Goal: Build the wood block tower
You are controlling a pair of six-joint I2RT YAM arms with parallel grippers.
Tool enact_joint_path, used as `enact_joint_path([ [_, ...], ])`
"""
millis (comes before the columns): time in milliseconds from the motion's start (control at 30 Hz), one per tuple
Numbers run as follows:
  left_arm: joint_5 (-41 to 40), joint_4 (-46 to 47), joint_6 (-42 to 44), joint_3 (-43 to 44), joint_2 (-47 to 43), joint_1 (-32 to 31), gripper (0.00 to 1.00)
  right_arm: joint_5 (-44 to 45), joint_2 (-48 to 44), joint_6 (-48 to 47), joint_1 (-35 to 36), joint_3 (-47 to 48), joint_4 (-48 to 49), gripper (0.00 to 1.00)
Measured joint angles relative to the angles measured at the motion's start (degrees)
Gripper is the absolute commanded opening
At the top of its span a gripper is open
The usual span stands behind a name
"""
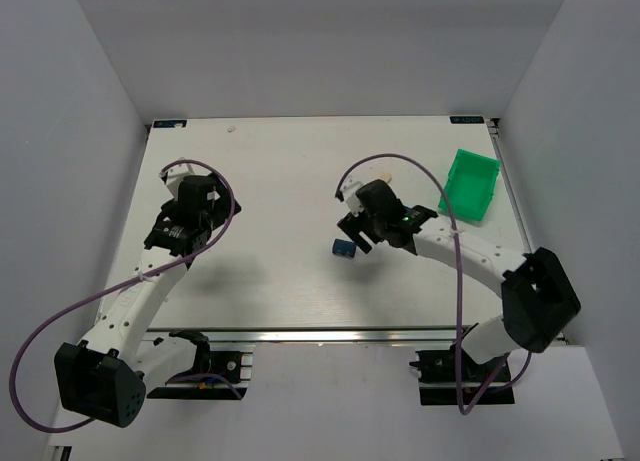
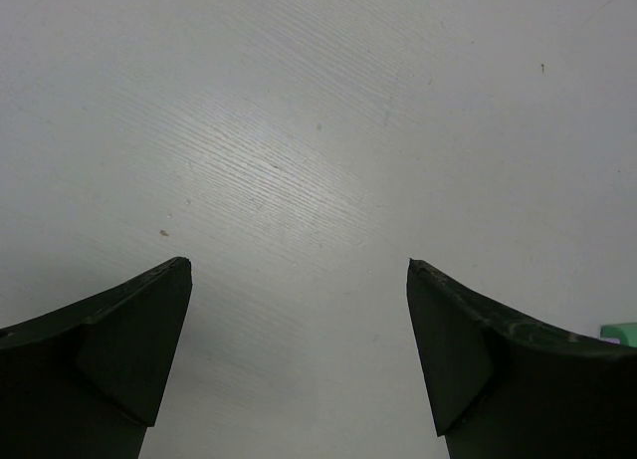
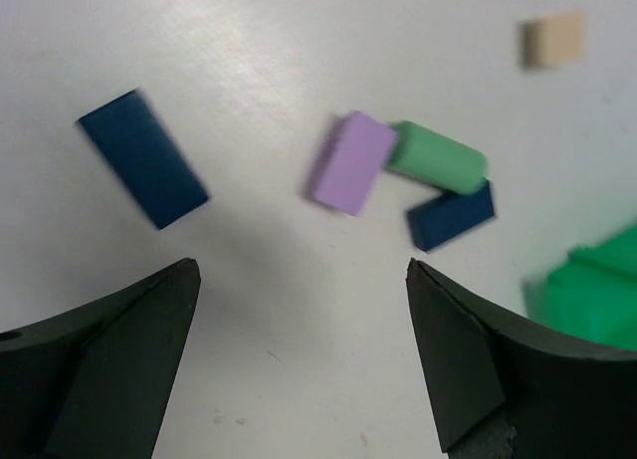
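Note:
In the right wrist view my right gripper (image 3: 299, 268) is open and empty above bare table. Ahead of it lie a dark blue block (image 3: 144, 158) at the left, then a lilac block (image 3: 352, 163), a mint green block (image 3: 438, 157) and a second dark blue block (image 3: 451, 216) touching in a cluster. A cream block (image 3: 554, 39) lies apart at the far right. The top view shows the right gripper (image 1: 358, 226) beside one dark blue block (image 1: 345, 248); the other blocks except the cream one are hidden under it. My left gripper (image 2: 299, 265) is open and empty, far left (image 1: 190, 191).
A bright green plastic bin (image 1: 472, 184) stands at the right side of the table, its edge also in the right wrist view (image 3: 592, 290). A sliver of pale green (image 2: 619, 332) shows behind the left gripper's right finger. Grey walls enclose the white table (image 1: 280, 171).

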Motion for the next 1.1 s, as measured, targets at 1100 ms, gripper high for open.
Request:
enact_joint_path([
  [1100, 1.9, 1.9, 1.4, 0.0, 3.4, 0.2, 0.98, 12.0, 20.7, 46.2, -19.2, 11.7, -1.5, 0.85],
])
